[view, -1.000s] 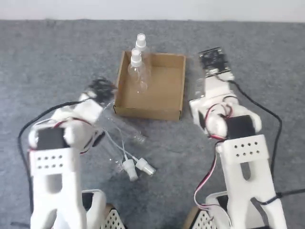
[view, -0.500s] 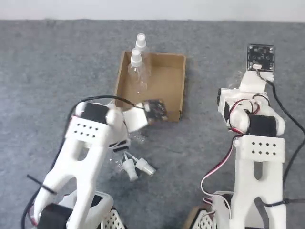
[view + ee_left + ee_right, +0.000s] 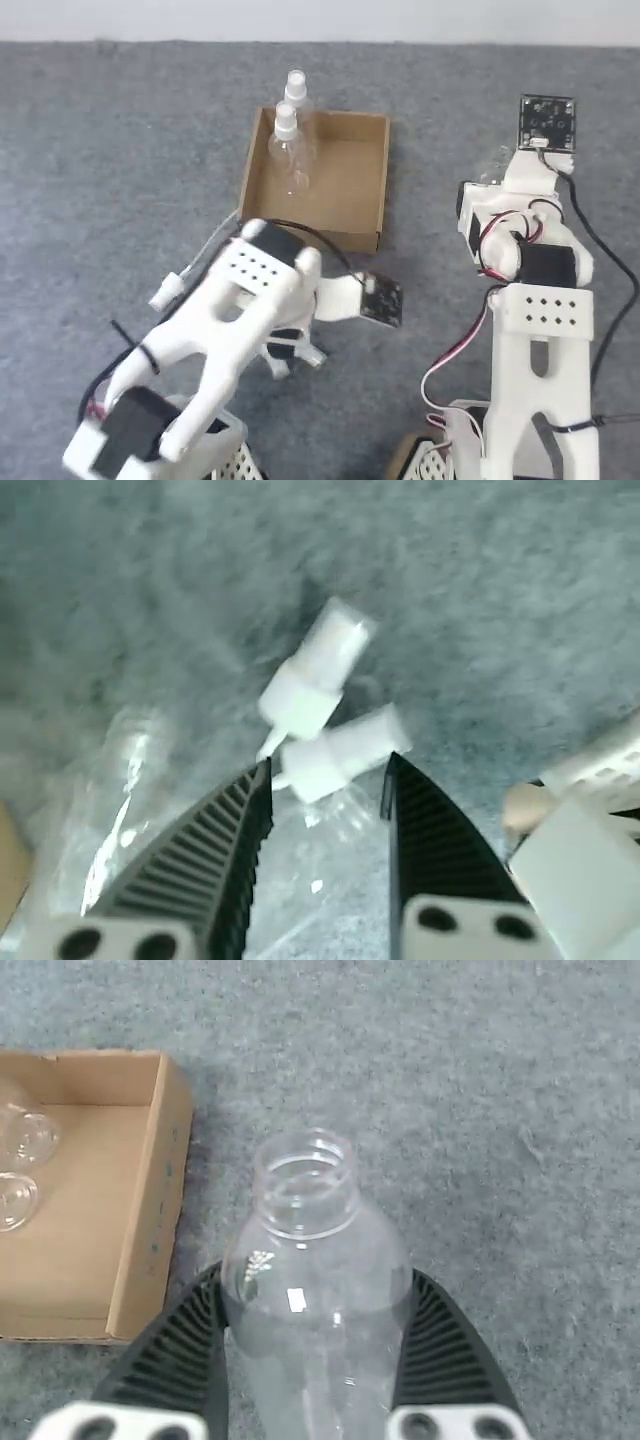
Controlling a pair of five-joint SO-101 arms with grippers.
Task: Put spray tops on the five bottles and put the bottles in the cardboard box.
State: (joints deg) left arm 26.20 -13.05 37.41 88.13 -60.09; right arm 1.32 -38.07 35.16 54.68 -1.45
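Bottles (image 3: 291, 158): two in cardboard box (image 3: 346, 192), one gripped.

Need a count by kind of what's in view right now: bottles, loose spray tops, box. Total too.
Bottles with spray top on: 2
Open bottle, in the right pincer: 1
Loose spray tops: 3
Cardboard box: 1
Total: 9, counting the 2 clear bottles lying by the left pincer.
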